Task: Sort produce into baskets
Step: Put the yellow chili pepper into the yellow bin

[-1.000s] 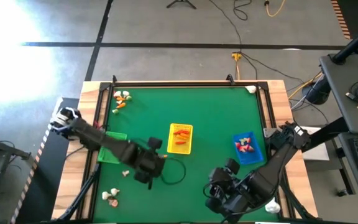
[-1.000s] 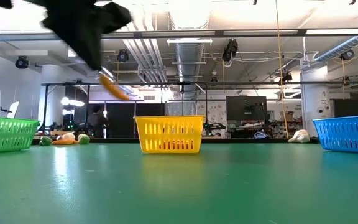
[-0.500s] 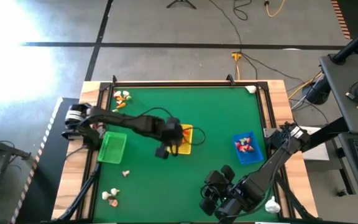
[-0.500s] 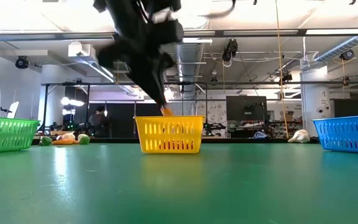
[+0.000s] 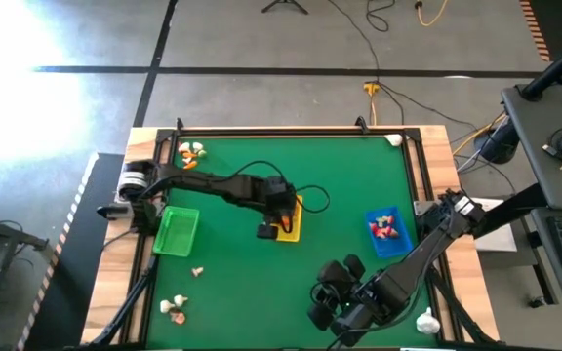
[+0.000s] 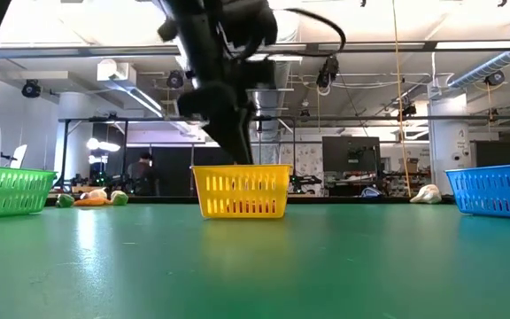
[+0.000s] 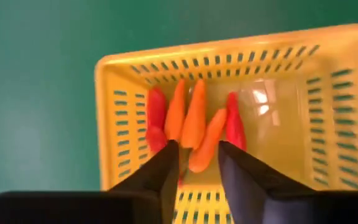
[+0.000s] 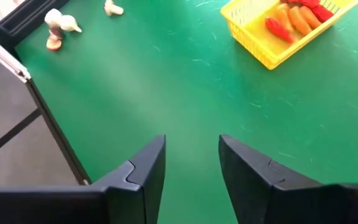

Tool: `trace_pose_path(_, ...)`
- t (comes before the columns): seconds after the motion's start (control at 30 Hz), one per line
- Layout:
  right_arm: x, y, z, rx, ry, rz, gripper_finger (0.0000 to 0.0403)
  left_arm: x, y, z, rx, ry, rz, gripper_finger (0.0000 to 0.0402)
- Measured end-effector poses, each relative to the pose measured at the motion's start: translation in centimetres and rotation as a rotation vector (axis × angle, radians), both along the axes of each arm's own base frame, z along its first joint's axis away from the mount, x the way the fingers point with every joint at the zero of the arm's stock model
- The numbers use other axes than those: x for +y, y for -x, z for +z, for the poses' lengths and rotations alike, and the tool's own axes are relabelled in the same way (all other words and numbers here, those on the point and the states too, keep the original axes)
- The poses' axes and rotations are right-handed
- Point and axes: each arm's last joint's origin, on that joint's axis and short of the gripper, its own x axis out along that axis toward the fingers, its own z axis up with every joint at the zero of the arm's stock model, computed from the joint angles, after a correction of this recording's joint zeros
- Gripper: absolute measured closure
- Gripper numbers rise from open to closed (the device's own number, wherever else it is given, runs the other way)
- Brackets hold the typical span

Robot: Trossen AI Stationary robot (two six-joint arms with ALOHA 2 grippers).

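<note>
Looking down from the high view, the left arm reaches across the green surface (image 5: 340, 185) from its left edge, elbow bent, and its gripper (image 5: 267, 228) hangs over the near end of the yellow basket (image 5: 290, 216). The green basket (image 5: 176, 231) sits by the left edge, the blue basket (image 5: 388, 232) toward the right with red-and-white bits in it. Loose produce lies in the far-left corner (image 5: 190, 156) and near the near-left edge (image 5: 174, 307). The right arm folds low along the near edge, gripper (image 5: 322, 310) over bare green.

Low view: the left arm drops in from the top, its tip just at the yellow basket's (image 6: 240, 190) rim. Green basket (image 6: 7, 190) at the left, blue (image 6: 496, 190) at the right.

Left wrist view: the fingers (image 7: 165, 174) stand a little apart with nothing between them, right above the yellow basket (image 7: 123, 81), where orange and red pieces (image 7: 194, 121) lie side by side.

Right wrist view: the fingers (image 8: 145, 168) are parted and empty over the surface, with the yellow basket (image 8: 260, 46) farther off and some pale pieces (image 8: 58, 25) near the edge.

No labels or writing I can read anywhere.
</note>
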Motion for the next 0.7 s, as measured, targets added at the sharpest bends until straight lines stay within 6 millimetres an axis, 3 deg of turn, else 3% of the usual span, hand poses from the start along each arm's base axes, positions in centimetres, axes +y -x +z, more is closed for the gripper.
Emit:
trace_pose_path(0.2,-1.3,-0.9,0.0,0.017,0.047,0.005,0.025,1.4,2.4,4.6,0.055,-0.03,0.074,0.0256)
trace_pose_path(0.37,-4.3,-2.5,0.9,0.033,0.081,0.008,0.0231,4.3,5.9,7.0,-0.018,-0.026,0.19,0.0251)
trace_pose_path(0.53,-7.9,-4.0,1.9,0.104,0.133,0.124,0.0205,9.0,10.6,6.1,0.023,0.017,0.486,0.0251)
trace_pose_path(0.7,-14.2,-6.0,2.7,0.187,0.312,0.237,0.0186,13.2,15.7,2.4,0.273,0.09,0.759,0.0251)
